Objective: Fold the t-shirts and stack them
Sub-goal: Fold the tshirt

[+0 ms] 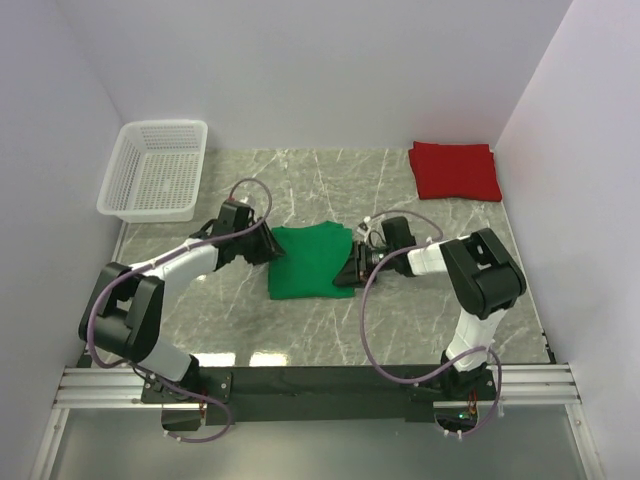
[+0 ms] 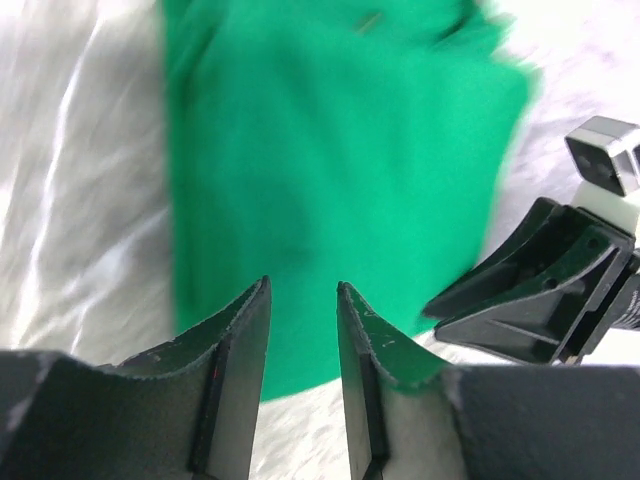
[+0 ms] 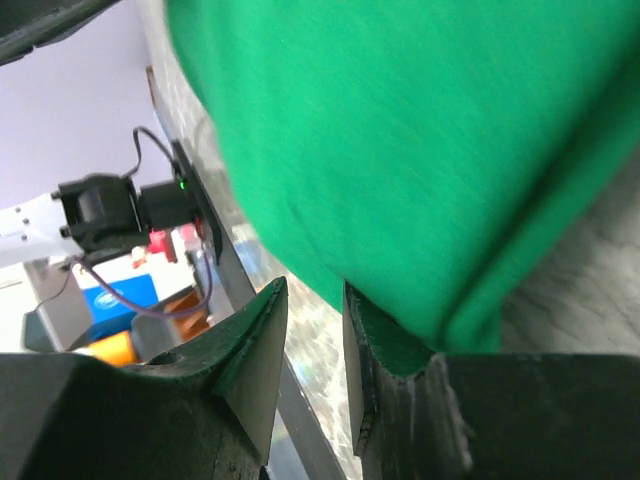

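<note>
The green t-shirt (image 1: 310, 262) lies folded into a rectangle in the middle of the table. My left gripper (image 1: 272, 246) is at its left edge and my right gripper (image 1: 351, 268) at its right edge. In the left wrist view the green shirt (image 2: 330, 170) lies just beyond my left gripper (image 2: 302, 292), whose jaws stand a little apart with nothing between them. In the right wrist view my right gripper (image 3: 314, 292) is also slightly open and empty, with the green cloth (image 3: 420, 150) resting against one finger. The red t-shirt (image 1: 454, 170) lies folded at the back right.
A white mesh basket (image 1: 155, 170) stands at the back left by the wall. White walls close in the table on three sides. The right gripper's fingers (image 2: 530, 290) show in the left wrist view beside the green shirt.
</note>
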Motion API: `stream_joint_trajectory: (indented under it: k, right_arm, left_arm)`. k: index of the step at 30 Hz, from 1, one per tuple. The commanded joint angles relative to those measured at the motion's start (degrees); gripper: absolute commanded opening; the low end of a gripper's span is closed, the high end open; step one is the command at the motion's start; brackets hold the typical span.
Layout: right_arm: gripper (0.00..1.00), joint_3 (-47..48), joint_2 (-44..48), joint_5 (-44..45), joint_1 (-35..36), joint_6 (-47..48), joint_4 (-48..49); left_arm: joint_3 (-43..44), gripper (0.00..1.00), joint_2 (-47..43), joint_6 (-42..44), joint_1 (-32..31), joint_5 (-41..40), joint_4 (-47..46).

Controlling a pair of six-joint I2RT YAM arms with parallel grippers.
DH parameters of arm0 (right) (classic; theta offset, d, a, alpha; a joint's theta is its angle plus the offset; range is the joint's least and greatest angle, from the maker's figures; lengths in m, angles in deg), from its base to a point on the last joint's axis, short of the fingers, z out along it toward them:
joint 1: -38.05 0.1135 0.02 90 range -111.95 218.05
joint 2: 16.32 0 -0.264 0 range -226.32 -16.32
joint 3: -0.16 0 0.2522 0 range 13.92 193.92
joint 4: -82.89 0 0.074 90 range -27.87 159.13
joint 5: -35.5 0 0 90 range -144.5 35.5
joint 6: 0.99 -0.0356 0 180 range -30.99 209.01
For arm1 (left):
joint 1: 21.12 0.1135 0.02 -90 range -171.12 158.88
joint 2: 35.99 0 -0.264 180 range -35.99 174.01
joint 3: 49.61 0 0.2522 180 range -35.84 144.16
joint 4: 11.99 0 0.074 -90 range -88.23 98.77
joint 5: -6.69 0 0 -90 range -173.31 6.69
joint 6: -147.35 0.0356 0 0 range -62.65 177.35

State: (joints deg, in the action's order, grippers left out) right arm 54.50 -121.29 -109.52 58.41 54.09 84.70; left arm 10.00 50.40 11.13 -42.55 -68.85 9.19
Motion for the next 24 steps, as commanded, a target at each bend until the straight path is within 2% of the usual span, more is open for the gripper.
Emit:
stream_joint_trajectory:
  k: [1,7,13,19,24]
  right_arm:
    - [0.36,6.25,5.65,3.34,-1.02,3.19,-5.1]
    - [0.36,19.16,1.62,5.36,-3.66,0.56,-5.2]
    - [0.36,24.89,-9.1,5.98,-6.91,-3.58,-1.07]
    - [0.36,26.31,-17.8,7.38,-8.31,-4.98,0.15]
    - [0.36,23.59,-13.87,8.44,-9.64,-3.15,-1.06]
  left_arm:
    - [6.79,0.39,0.88,3.59,0.16,-0.4,-1.79]
    - [13.56,0.38,9.14,4.73,1.3,-0.83,-2.85]
    - [14.19,0.37,15.56,3.42,4.55,-1.19,-4.96]
    - [12.52,0.35,20.57,1.13,7.01,-0.4,-6.01]
    - [12.25,0.38,16.54,2.18,7.37,0.48,-4.0]
